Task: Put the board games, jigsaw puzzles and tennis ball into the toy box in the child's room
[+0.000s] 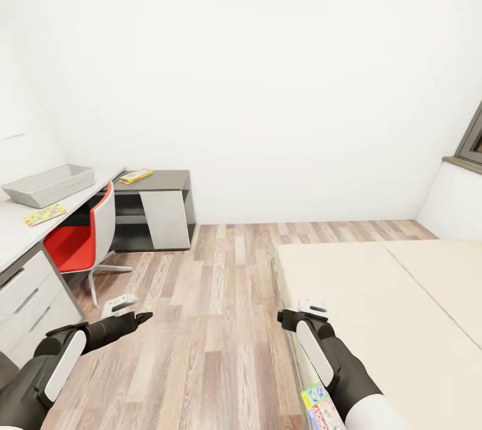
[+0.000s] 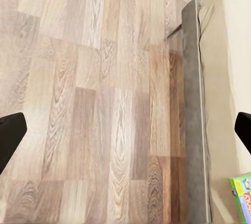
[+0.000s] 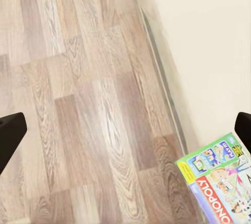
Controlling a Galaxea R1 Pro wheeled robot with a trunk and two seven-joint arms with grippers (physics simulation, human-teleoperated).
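A: Nearest the robot, a board game [image 1: 321, 406] lies at the bed's [image 1: 402, 323] near edge, by the right forearm; the right gripper [image 1: 309, 309] hangs spread and empty above that edge, seemingly because nothing has been gripped yet.

B: And the left gripper [image 1: 124, 306]?

A: Also spread and empty, over the wooden floor [image 1: 214, 296]; likely just held ready.

B: Farther off?

A: A red chair [image 1: 84, 236] tucked against the table [image 1: 13, 232]; on the table a jigsaw puzzle [image 1: 45, 214], beyond it the toy box [image 1: 48, 185]; a yellow item [image 1: 136, 175] lies on the dark lower section, too small to name.
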